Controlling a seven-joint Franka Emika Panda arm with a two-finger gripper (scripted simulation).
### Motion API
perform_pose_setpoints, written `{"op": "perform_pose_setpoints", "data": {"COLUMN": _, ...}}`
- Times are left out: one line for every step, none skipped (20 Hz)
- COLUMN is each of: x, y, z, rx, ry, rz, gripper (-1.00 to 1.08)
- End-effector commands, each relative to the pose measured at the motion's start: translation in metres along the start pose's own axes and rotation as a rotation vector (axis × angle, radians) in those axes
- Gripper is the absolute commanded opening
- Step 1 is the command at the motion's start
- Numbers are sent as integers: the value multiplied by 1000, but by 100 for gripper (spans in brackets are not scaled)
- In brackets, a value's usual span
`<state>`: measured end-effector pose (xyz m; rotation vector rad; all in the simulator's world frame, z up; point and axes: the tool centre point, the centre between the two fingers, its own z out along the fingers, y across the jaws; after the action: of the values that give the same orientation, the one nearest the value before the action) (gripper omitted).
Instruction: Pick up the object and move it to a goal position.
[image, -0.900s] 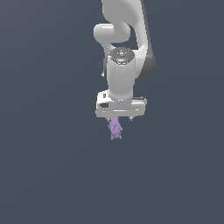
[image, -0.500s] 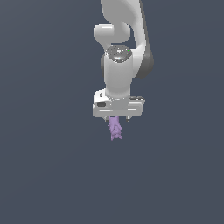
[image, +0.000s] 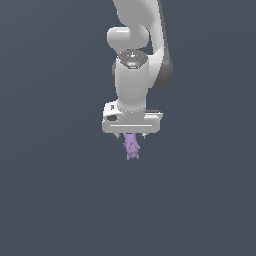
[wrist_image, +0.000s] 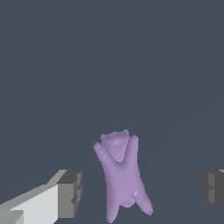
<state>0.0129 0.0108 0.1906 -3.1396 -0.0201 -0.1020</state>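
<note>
White Panda arm (image: 134, 75), reaching down from the upper middle of the exterior view, wrist pointing downward; claw (image: 132, 134) at its lower end, a broad white crossbar with short fingers beneath; object (image: 132, 146), small, light purple, lumpy and jagged-edged, elongated, protruding below the crossbar at the middle of the claw, much narrower than the crossbar; plain dark grey-blue table (image: 50, 200) behind and around, uniform in tone; in the wrist view the object (wrist_image: 120, 175) resembles a small figure with two raised limbs and a rounded head; grey finger pads (wrist_image: 70, 193) stand well apart on either side of it, clear gaps on both sides, neither pad touching it; claw released, spread wide; whether the object rests on the table cannot be told.
</note>
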Motion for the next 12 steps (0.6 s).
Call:
{"op": "perform_pose_setpoints", "data": {"x": -1, "y": 0, "z": 2, "rx": 0, "ry": -2, "rz": -6, "gripper": 100}}
{"op": "perform_pose_setpoints", "data": {"x": -3, "y": 0, "z": 4, "rx": 0, "ry": -4, "rz": -12, "gripper": 100}}
{"op": "perform_pose_setpoints", "data": {"x": -4, "y": 0, "z": 6, "rx": 0, "ry": -7, "rz": -19, "gripper": 100}}
{"op": "perform_pose_setpoints", "data": {"x": -6, "y": -1, "z": 8, "rx": 0, "ry": -11, "rz": -28, "gripper": 100}}
{"op": "perform_pose_setpoints", "data": {"x": -8, "y": -1, "z": 12, "rx": 0, "ry": -15, "rz": -38, "gripper": 100}}
{"op": "perform_pose_setpoints", "data": {"x": -11, "y": -1, "z": 15, "rx": 0, "ry": -19, "rz": -50, "gripper": 100}}
{"op": "perform_pose_setpoints", "data": {"x": -14, "y": -2, "z": 19, "rx": 0, "ry": -24, "rz": -63, "gripper": 100}}
{"op": "perform_pose_setpoints", "data": {"x": -17, "y": -2, "z": 23, "rx": 1, "ry": -30, "rz": -78, "gripper": 100}}
{"op": "perform_pose_setpoints", "data": {"x": -21, "y": -3, "z": 28, "rx": 1, "ry": -36, "rz": -94, "gripper": 100}}
{"op": "perform_pose_setpoints", "data": {"x": -25, "y": -3, "z": 32, "rx": 2, "ry": -41, "rz": -109, "gripper": 100}}
{"op": "perform_pose_setpoints", "data": {"x": -28, "y": -4, "z": 36, "rx": 3, "ry": -46, "rz": -122, "gripper": 100}}
{"op": "perform_pose_setpoints", "data": {"x": -31, "y": -4, "z": 39, "rx": 3, "ry": -51, "rz": -134, "gripper": 100}}
